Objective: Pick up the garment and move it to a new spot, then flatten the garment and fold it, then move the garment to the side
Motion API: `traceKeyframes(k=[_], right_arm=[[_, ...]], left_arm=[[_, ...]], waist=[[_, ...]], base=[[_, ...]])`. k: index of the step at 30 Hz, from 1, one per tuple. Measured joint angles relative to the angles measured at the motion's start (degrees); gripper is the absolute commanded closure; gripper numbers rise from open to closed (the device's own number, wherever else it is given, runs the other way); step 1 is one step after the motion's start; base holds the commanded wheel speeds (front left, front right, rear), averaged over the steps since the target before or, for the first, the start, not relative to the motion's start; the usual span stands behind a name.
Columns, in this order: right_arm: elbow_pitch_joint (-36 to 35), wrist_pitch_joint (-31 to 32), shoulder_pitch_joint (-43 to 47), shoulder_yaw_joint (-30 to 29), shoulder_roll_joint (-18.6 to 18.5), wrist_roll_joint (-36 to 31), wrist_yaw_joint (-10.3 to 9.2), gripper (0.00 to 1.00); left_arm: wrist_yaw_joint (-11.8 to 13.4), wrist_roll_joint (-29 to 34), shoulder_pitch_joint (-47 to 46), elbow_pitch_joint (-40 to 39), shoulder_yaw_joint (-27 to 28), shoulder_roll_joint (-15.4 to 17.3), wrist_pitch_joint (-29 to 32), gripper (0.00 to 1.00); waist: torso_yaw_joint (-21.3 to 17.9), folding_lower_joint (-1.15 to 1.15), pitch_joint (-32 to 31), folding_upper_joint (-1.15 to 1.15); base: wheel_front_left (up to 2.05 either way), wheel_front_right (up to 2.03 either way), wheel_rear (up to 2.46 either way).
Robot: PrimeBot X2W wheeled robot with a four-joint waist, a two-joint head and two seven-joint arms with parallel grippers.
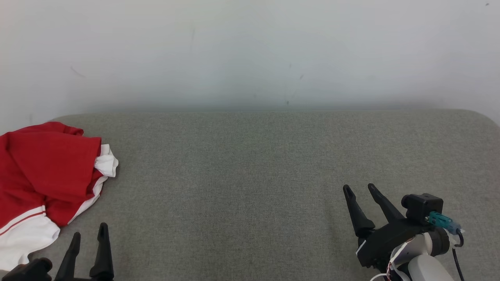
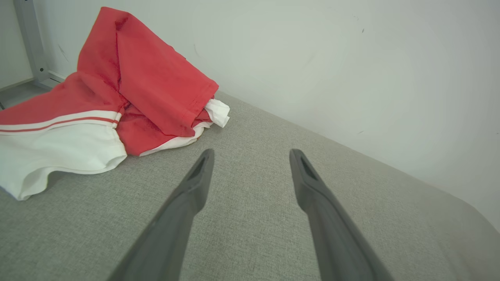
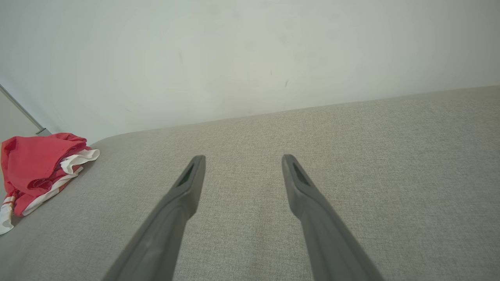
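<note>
Crumpled red-and-white fabric garment [image 1: 47, 171] is lying at the left end of a grey cloth-covered bench [image 1: 250, 175]. The left gripper [image 1: 89, 230] is hovering near it, right gripper [image 1: 358, 187] well apart, fingers of both open and empty, probably awaiting pickup.

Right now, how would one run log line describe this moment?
garment: crumpled at far left, untouched | left gripper: open, empty | right gripper: open, empty

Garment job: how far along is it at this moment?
Done: nothing visible; the garment lies crumpled at the left end of the grey surface. In hand: nothing; the left claw and right claw are open, empty and off the cloth. Left: picking it up, moving, flattening, folding, setting aside.
</note>
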Motion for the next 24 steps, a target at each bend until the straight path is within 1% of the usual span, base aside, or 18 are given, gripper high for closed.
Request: traceKeyframes(k=[6,24], right_arm=[[0.03,-0.47,-0.29,-1.14,-0.03,-2.82,0.0,0.0],[0.16,-1.47,-1.16,-1.64,-0.05,-9.1,0.0,0.0]], left_arm=[[0.65,2.96,-0.62,0.08,-0.65,0.54,-0.25,0.0],[2.41,10.4,-1.43,-0.31,-2.36,2.25,-0.27,0.0]], waist=[[-0.05,0.0,-0.05,0.0],[-0.49,0.0,-0.08,0.0]], base=[[0.0,0.0,0.0],[0.0,0.0,0.0]])
